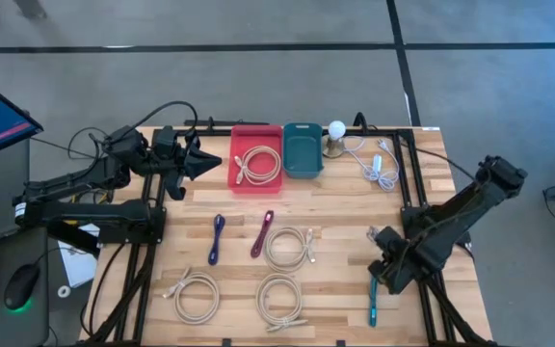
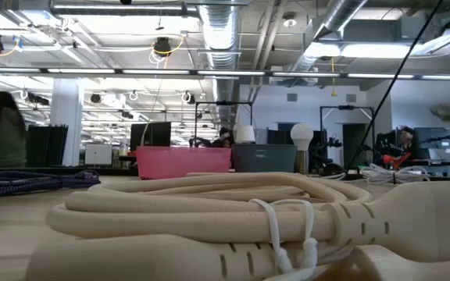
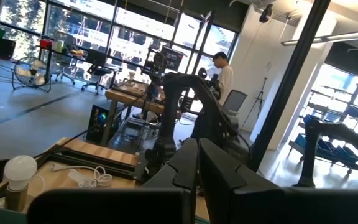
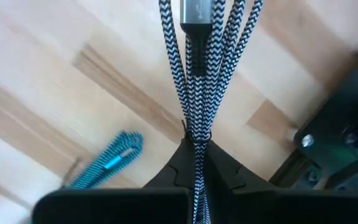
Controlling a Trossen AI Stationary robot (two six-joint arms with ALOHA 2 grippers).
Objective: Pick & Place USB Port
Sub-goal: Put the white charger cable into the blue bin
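Right end effector (image 4: pixel 194 163), one braided cable (image 4: pixel 194 74)

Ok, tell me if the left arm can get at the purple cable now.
Probably yes. The left gripper is shut and empty near the red bin, and the purple cable lies on open table with nothing over it.

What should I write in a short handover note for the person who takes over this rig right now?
Right gripper: shut on the black-and-white braided cable, low at the table's right edge.
Left gripper: shut, empty, waiting beside the red bin.
Done: one cream cable coil lies in the red bin.
Teal bin: appears empty.
Left on the table: three cream coils, a purple cable, a maroon cable, a teal cable. The braided cable is gripped but not yet binned.
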